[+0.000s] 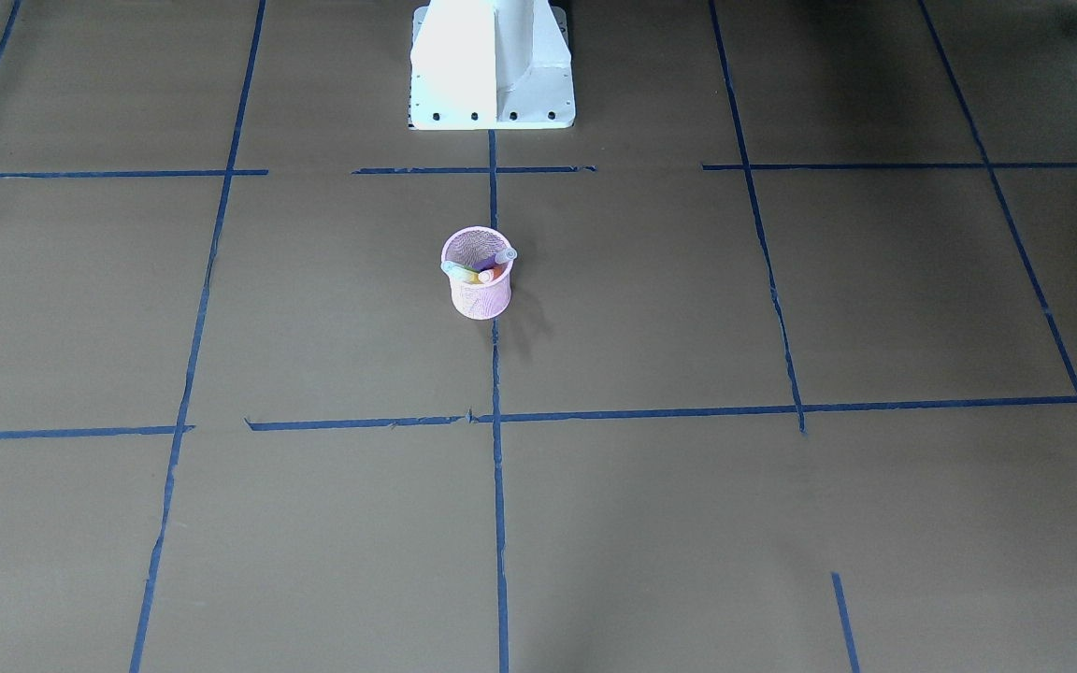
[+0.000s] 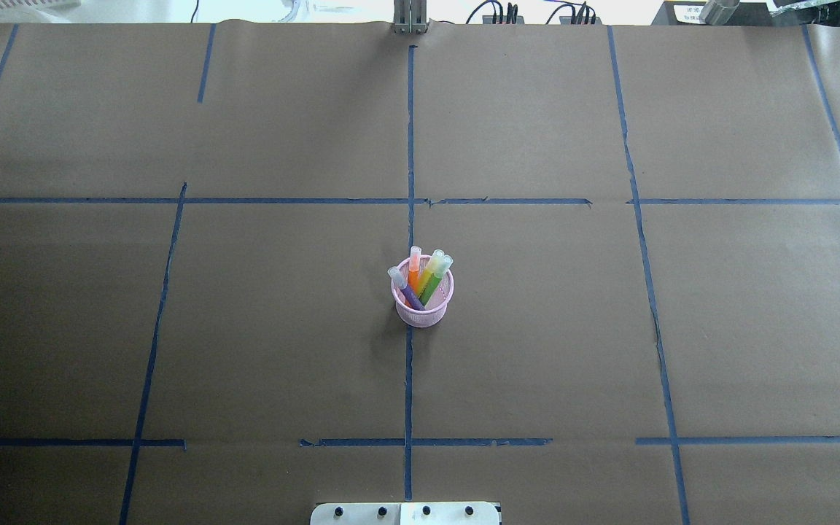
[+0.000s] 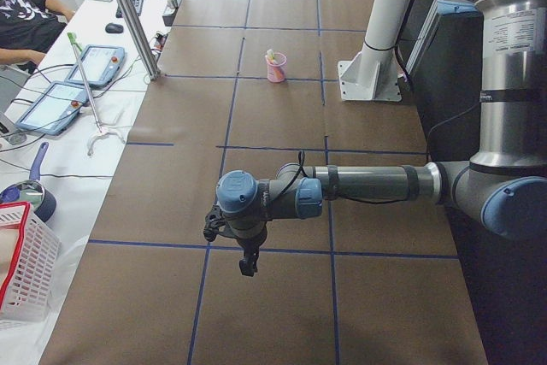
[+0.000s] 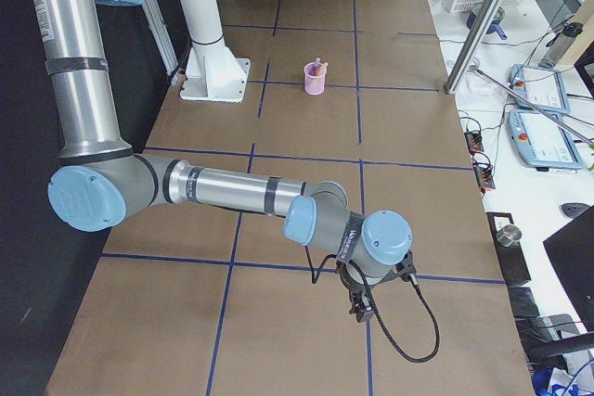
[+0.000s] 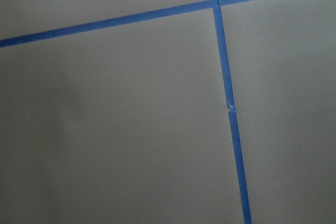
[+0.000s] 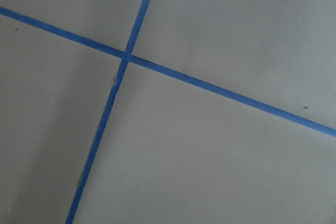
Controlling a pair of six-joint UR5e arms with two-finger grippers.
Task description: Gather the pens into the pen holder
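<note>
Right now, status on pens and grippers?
Left gripper, right gripper: both well clear of the pen holder, open or shut unclear. Four pens in it. No loose pens in view.

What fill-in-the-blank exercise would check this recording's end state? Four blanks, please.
The pen holder is a mesh cup coloured ____. The number of pens standing inside it is ____. The pen leaning furthest toward the overhead view's left has a ____ body. The tape line that the holder stands on is ____.
Missing words: pink; four; purple; blue.
</note>
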